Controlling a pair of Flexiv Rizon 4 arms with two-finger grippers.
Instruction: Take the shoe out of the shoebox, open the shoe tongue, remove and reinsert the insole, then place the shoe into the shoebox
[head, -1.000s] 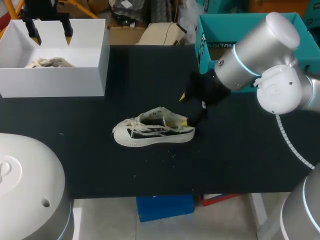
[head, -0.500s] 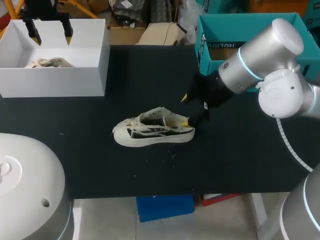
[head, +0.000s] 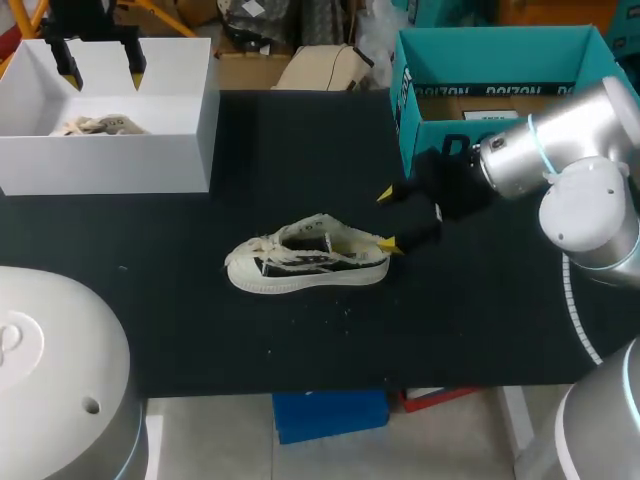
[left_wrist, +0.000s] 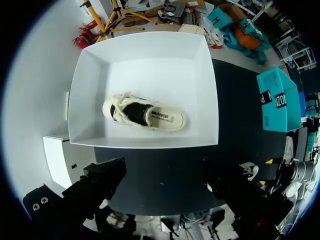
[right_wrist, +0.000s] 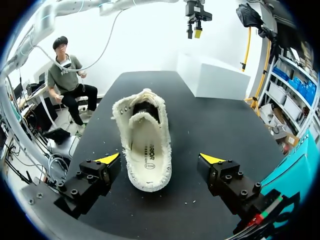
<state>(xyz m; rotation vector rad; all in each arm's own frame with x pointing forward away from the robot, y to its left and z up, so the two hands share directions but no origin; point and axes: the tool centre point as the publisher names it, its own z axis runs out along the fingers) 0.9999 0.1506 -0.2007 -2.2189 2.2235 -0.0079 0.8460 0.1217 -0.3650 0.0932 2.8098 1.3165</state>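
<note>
Shoe lies untouched between right gripper's spread fingers.

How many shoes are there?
2. One shoe lies on the table, just ahead of the open right gripper. The second shoe lies in the white box. None seems hidden.

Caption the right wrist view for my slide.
Open right claw flanking the heel of a cream shoe on the black table, not touching.

blk table | shoe ctr | wht shoebox far-left corner
</note>
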